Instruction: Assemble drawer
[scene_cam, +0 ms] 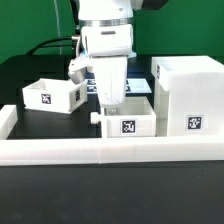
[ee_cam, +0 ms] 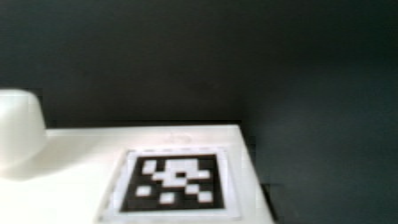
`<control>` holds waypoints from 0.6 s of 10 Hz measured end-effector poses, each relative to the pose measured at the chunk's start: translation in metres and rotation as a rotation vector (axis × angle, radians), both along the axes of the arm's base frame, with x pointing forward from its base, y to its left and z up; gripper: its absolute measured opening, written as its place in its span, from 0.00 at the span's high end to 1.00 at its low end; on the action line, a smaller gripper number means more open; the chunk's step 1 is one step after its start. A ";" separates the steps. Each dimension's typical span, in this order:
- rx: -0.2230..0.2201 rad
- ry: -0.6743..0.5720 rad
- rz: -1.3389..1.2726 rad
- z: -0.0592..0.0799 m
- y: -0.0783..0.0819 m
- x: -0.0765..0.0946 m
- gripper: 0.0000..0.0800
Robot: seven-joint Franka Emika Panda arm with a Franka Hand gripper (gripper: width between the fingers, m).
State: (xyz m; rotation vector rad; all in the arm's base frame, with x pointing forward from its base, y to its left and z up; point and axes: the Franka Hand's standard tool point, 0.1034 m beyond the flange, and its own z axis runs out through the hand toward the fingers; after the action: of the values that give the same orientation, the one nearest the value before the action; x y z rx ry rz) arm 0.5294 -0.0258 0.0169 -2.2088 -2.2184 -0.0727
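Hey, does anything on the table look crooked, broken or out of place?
Nothing stands out. The housing, the centre tray and the tray at the exterior view's left all stand upright behind the rail, with no visible damage; the trays are simply not in the housing yet.

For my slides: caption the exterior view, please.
Panda gripper at the nearer tray, tall housing beside it, second tray farther back.

Black surface [scene_cam: 25, 68] holding all-white plastic parts: a tall box [scene_cam: 188, 90] at the frame's right, a left tray [scene_cam: 52, 94], a centre tray [scene_cam: 140, 121], and a long rail [scene_cam: 110, 152] across the foreground. Box and trays each carry a black-and-white blocky square tag [scene_cam: 194, 124]. The robot arm [scene_cam: 105, 45], upper centre, is white too.
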 end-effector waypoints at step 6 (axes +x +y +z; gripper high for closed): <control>-0.004 0.001 0.023 -0.002 0.015 0.001 0.95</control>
State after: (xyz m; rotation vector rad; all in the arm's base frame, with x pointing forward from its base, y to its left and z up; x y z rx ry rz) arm 0.5308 -0.0105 0.0152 -2.1850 -2.2448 -0.0672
